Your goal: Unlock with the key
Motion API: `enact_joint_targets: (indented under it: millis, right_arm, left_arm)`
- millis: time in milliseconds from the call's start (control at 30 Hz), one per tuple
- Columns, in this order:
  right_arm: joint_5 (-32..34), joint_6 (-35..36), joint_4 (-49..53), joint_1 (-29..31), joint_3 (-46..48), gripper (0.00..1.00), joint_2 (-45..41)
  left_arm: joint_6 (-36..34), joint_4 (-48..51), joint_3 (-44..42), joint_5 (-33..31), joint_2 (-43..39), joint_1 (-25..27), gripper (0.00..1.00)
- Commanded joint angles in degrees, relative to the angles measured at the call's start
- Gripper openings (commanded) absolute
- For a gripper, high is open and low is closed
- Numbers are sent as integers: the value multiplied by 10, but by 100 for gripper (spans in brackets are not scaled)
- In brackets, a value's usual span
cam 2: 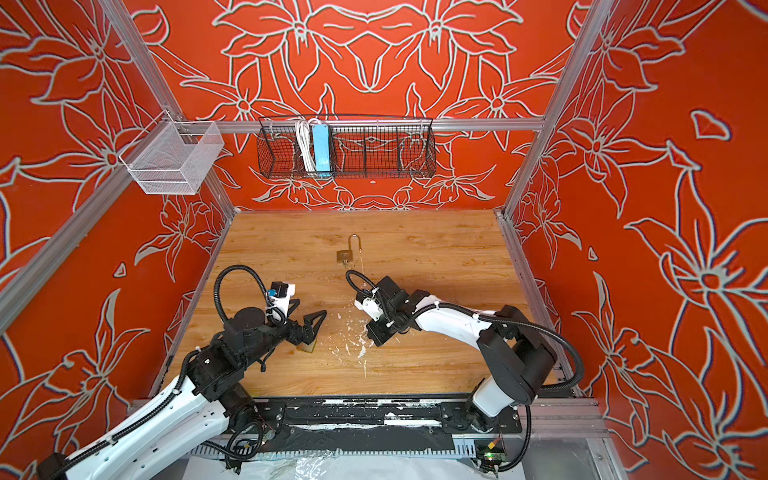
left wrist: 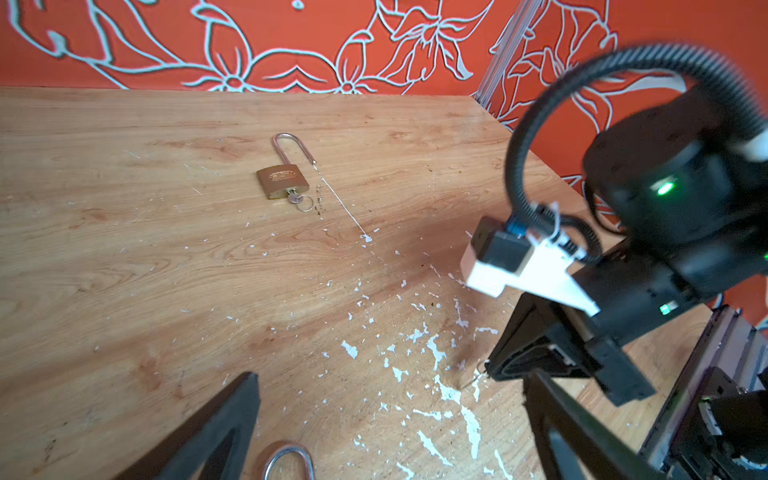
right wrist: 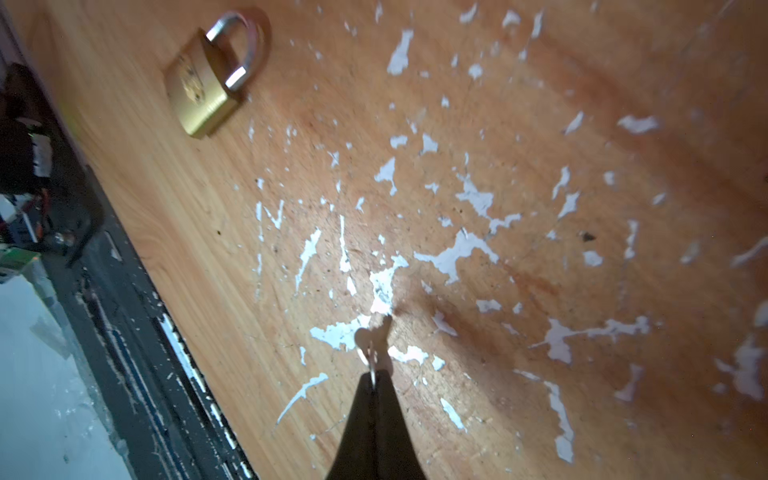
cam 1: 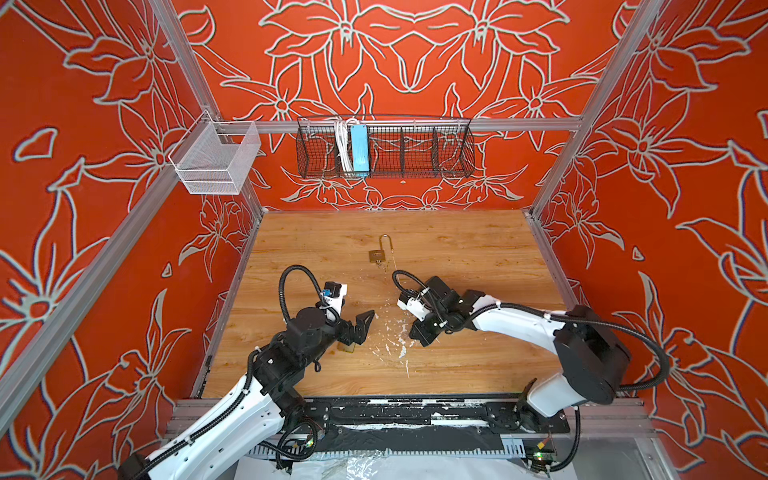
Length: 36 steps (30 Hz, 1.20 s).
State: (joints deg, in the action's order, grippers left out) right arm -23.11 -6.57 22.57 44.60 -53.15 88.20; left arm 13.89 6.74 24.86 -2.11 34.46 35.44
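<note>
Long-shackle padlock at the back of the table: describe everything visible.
The long-shackle padlock lies flat on the wooden table, far middle. Brass-looking rectangular body with an embossed plate. The tall silver shackle is open: one leg seated, its free end beside the body. A small key with a ring sits in the bottom keyhole. Nothing else touches it.

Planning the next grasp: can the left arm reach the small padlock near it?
Probably yes: the left gripper hangs over the small padlock, jaws open, nothing between; the right gripper, shut on the key, stands aside.

Bright even light; right wrist view motion-blurred.
</note>
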Motion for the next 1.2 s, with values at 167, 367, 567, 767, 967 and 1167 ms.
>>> enact_joint_targets:
  millis: [167,367,567,767,967,1167]
  right_arm:
    - [38,2,75,-4,-120,0,-31]
    - [84,35,17,-8,-108,0,-47]
    - [58,31,-109,-8,-15,0,-94]
    - [55,12,-154,-8,23,0,-107]
    - [42,1,-151,-9,22,0,-98]
    - [16,-7,-156,-9,25,0,-109]
  left_arm:
    - [-39,-305,-131,-3,32,6,92]
    - [-161,-469,-138,36,162,13,77]
    - [-287,-635,-150,48,313,49,64]
    - [-280,-740,-122,100,424,62,61]
    - [-284,-752,-84,65,475,93,58]
    - [-275,-730,-54,19,498,104,55]
